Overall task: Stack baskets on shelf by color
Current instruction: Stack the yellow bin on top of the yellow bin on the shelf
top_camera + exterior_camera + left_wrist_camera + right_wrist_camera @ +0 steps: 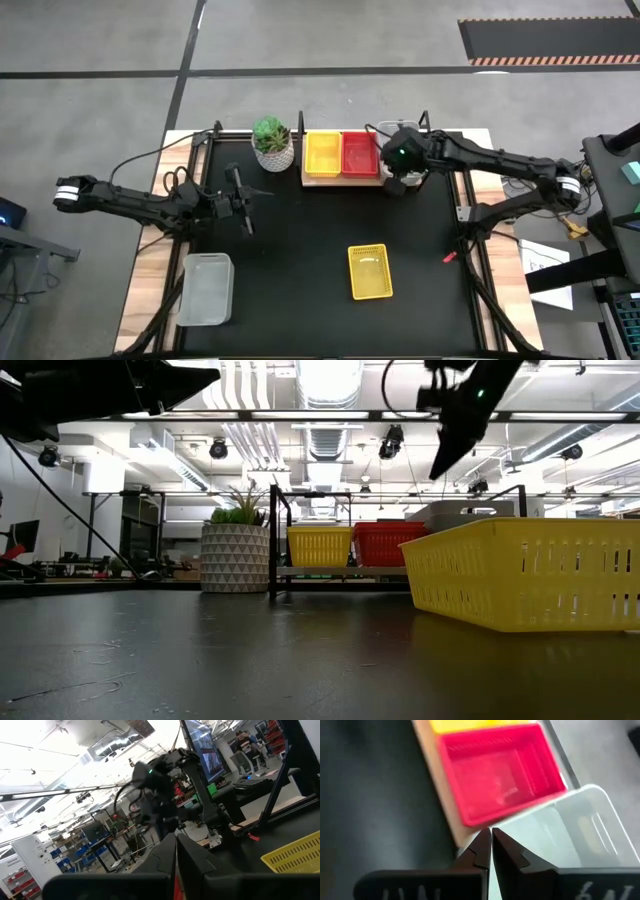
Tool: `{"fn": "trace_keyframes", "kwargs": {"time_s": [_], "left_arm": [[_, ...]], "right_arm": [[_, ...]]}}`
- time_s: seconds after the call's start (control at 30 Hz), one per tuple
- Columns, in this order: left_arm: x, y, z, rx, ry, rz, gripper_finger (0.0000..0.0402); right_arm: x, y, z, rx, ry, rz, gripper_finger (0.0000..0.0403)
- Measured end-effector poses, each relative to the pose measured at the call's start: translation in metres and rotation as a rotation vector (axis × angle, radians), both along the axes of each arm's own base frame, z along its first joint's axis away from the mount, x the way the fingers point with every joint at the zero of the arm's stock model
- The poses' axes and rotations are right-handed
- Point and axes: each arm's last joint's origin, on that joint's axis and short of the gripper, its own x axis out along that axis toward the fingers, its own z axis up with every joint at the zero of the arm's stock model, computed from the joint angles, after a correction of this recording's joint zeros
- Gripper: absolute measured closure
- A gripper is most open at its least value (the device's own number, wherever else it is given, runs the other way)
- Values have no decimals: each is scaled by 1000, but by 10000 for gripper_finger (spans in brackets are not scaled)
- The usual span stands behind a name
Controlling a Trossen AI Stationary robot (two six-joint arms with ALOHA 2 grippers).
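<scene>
The wooden shelf [340, 181] stands at the table's far edge. On it rest a yellow basket [322, 153], a red basket [360, 153] and, at its right end, a translucent grey-white basket [580, 827]. My right gripper [490, 840] is shut and hovers over the near left corner of that translucent basket; in the low view, my right gripper [440, 470] is clear above it. Another yellow basket [368, 271] and another translucent basket [205, 288] lie on the black table. My left gripper [246, 222] is shut and empty, raised over the table's left part.
A white plant pot [273, 146] stands just left of the shelf. The shelf's black posts [272, 540] rise at its ends. A small red object [449, 257] lies near the table's right edge. The black tabletop [300, 240] between the loose baskets is bare.
</scene>
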Motion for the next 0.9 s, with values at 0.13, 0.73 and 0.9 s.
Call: {"fn": "trace_keyframes", "kwargs": {"time_s": [0.13, 0.73, 0.9], "left_arm": [[0, 0, 0, 0, 0, 0, 402], [1, 0, 7, -196, -46, -63, 402], [1, -1, 7, -264, -51, -100, 402]], "right_arm": [[-2, 30, 8, 19, -61, 67, 394], [15, 174, -40, 138, -233, 530, 394], [20, 199, -53, 186, -185, 545, 394]]}}
